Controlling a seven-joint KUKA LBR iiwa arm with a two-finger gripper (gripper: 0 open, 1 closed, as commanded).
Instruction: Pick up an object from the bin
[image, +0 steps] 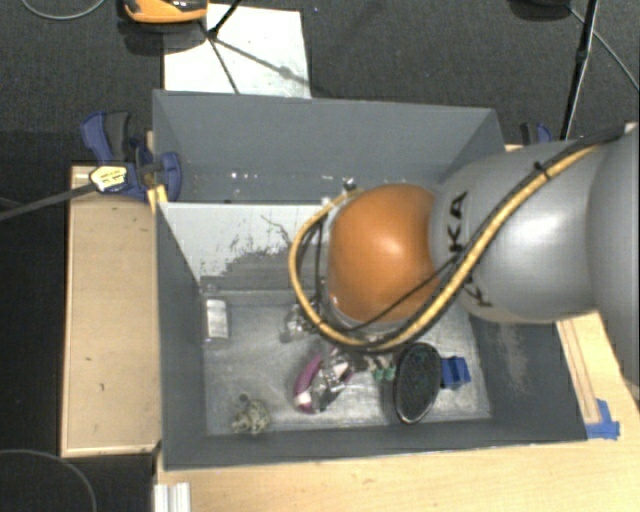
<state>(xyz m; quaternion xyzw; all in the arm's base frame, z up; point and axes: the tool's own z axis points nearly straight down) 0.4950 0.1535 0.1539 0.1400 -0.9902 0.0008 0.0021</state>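
Note:
My gripper (338, 370) pokes out from under the arm's orange cover near the middle front of the bin floor. It is low over a pink-magenta elongated thing (305, 384), which lies just to its left and touches or nearly touches it. A small green thing (382, 373) lies just right of the gripper. Beside that lies a black oval thing (417, 383), with a blue piece (455, 372) at its right edge.
A small pale rectangular block (217, 319) lies on the left of the bin floor. An olive-grey lumpy thing (250, 415) sits near the front left corner. A small metallic bit (293, 325) lies left of the cover. The arm and its cover hide the bin's right middle.

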